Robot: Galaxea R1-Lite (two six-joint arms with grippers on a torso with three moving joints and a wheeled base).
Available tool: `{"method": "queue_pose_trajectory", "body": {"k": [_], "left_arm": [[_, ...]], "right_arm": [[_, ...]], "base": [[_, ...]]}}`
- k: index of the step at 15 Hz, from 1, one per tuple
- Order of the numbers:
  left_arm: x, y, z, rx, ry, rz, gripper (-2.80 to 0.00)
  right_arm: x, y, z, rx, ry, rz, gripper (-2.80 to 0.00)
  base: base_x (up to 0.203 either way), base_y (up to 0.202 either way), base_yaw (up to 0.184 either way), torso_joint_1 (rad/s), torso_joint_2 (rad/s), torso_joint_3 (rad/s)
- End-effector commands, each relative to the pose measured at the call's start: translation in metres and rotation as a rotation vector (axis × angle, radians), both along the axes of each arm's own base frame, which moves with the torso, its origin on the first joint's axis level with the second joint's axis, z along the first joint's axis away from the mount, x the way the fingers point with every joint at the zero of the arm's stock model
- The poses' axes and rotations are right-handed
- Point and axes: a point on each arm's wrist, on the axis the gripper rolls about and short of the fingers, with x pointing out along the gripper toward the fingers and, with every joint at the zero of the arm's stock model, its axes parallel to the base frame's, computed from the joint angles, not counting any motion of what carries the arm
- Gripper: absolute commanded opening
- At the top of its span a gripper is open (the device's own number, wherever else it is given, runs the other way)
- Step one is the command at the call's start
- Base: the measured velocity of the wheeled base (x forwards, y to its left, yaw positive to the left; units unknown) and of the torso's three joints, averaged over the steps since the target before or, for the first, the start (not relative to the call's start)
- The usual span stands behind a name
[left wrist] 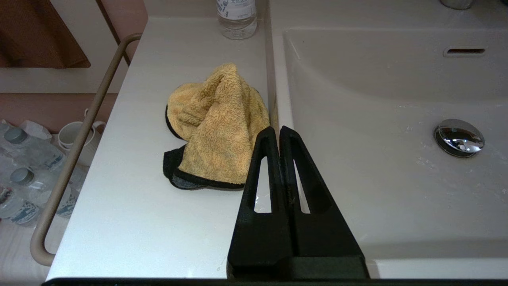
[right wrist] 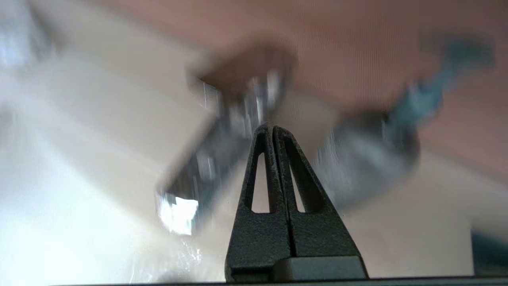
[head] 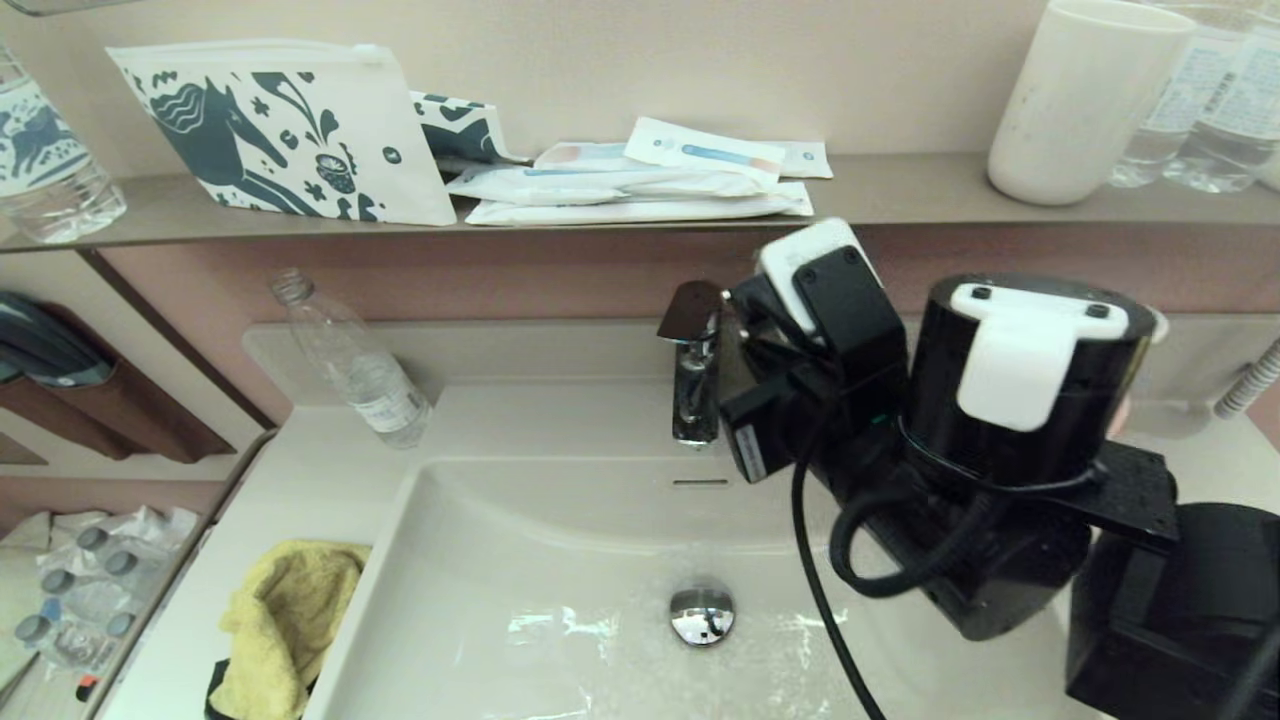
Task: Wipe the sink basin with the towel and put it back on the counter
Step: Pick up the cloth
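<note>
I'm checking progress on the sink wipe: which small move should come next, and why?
Probably swing the right gripper, shut and empty up by the faucet, away to the right, clear of the faucet and basin. The towel lies crumpled and unheld on the counter left of the sink basin; the left gripper is shut beside it.

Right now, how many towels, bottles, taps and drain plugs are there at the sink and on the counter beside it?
Yellow towel: 1
Clear plastic bottle: 1
Chrome faucet: 1
Chrome drain plug: 1
Total: 4
</note>
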Motion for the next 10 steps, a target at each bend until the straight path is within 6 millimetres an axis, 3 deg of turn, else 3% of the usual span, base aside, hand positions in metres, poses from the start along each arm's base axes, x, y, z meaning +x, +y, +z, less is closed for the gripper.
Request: {"method": "queue_pose_trajectory", "body": {"k": [1, 7, 10], "left_arm": [[0.000, 0.000, 0.000, 0.000, 0.001, 0.000, -2.80], [0.000, 0.000, 0.000, 0.000, 0.001, 0.000, -2.80], [0.000, 0.000, 0.000, 0.000, 0.001, 0.000, -2.80]], "right_arm": [[-0.025, -0.034, 0.003, 0.019, 0.004, -0.004, -2.80], [-0.068, -0.132, 0.002, 0.077, -0.023, -0.131, -2.80], [-0.079, -0.148, -0.001, 0.109, -0.016, -0.148, -2.80]], "base": [[0.000, 0.000, 0.000, 0.000, 0.00, 0.000], [0.000, 0.000, 0.000, 0.000, 0.00, 0.000], [0.000, 0.000, 0.000, 0.000, 0.00, 0.000]]}}
